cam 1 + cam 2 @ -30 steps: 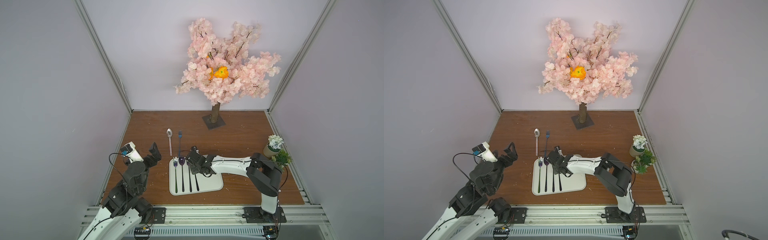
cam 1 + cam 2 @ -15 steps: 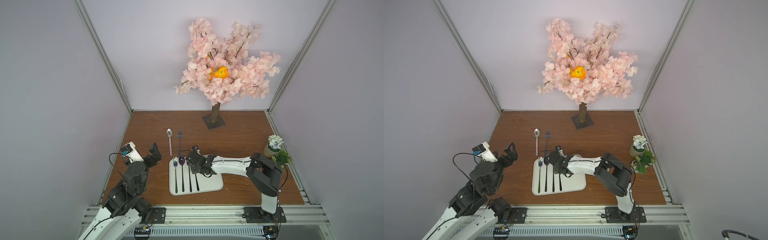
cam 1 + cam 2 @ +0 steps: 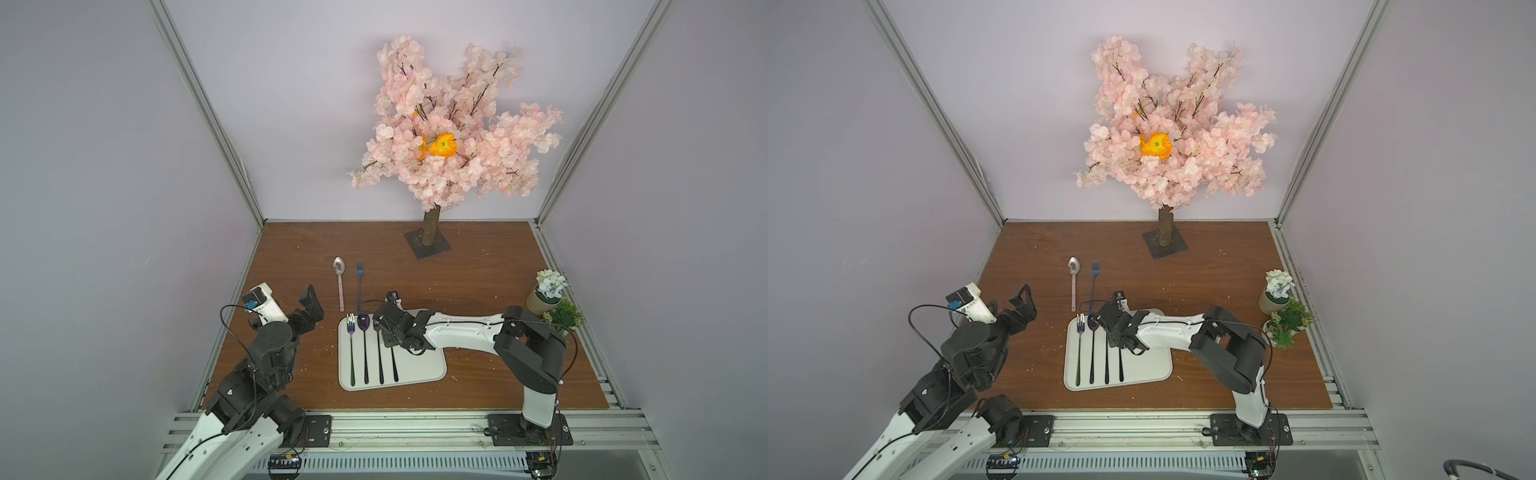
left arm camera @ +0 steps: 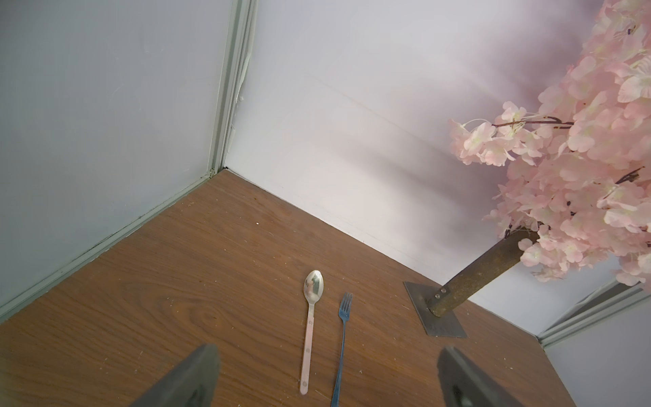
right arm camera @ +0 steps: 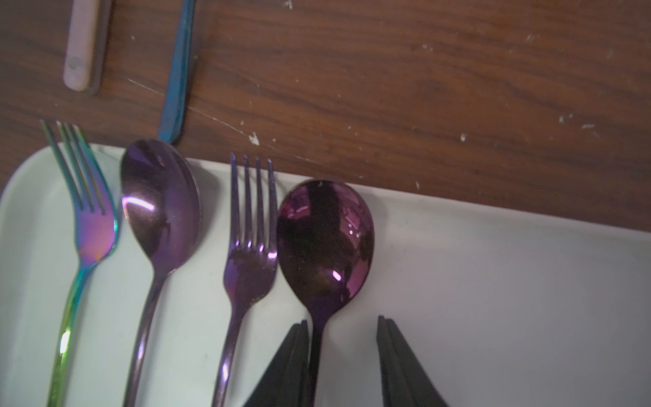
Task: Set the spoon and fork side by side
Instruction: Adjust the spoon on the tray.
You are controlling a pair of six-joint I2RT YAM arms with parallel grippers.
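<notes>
On the white tray (image 3: 419,365) lie a rainbow fork (image 5: 90,218), a purple spoon (image 5: 160,211), a purple fork (image 5: 250,253) and a second purple spoon (image 5: 326,239), all parallel. My right gripper (image 5: 342,321) hangs low over the tray's far end (image 3: 384,328). It is open, its jaws straddling the second spoon's neck, with one finger against the handle and a gap to the other. A silver spoon (image 3: 340,282) with a pink handle and a blue fork (image 3: 359,282) lie side by side on the table beyond the tray. My left gripper (image 3: 311,305) is wide open and empty, left of them.
The blossom tree's trunk and square base (image 3: 428,245) stand at the back. Two small potted plants (image 3: 548,291) sit at the right edge. Walls with metal rails close in the brown table (image 3: 478,282) on three sides.
The right gripper's jaws have narrowed around the spoon's neck. Both arms stay where they were, and the cutlery has not moved.
</notes>
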